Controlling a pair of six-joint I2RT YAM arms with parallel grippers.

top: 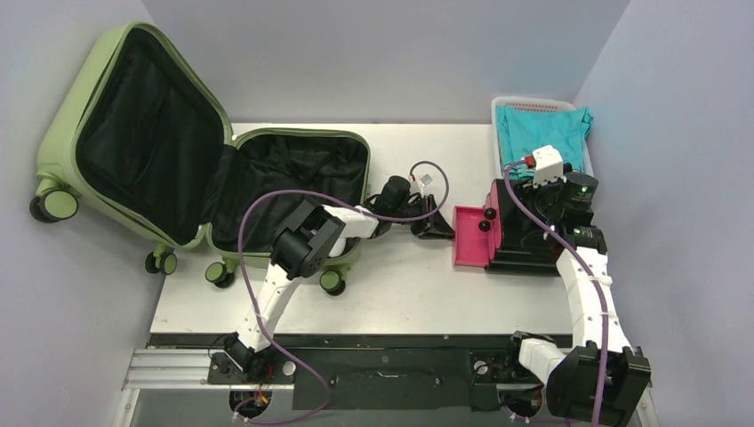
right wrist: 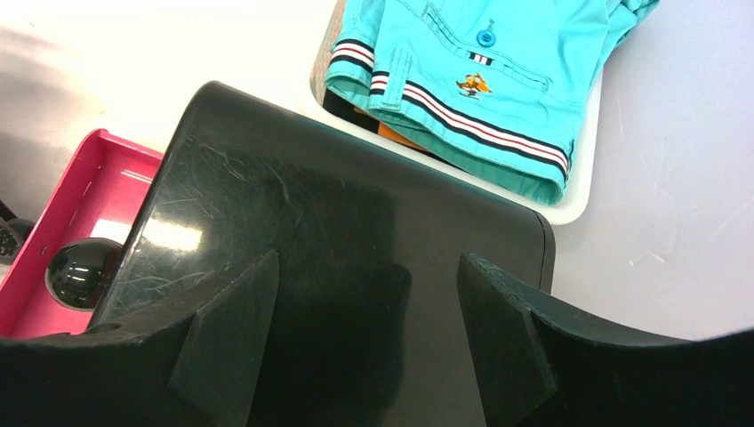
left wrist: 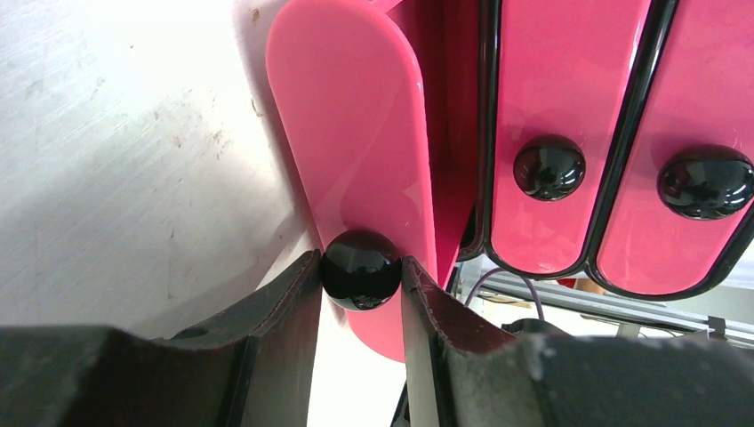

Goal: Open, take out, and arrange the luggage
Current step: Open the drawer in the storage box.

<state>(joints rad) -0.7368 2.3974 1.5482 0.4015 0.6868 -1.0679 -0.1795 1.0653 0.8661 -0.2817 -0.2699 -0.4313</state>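
The olive-green luggage lies open at the table's far left, its lid propped up and the black lining showing. My left gripper is well to its right, shut on a round black knob on a pink drawer front of the small black case. From above, that gripper sits at the left edge of the pulled-out pink drawer. My right gripper hovers open over the black case's top, holding nothing.
A white basket of folded teal clothing stands behind the black case at the far right. Two more pink drawer fronts carry black knobs. A purple cable loops over the table's middle.
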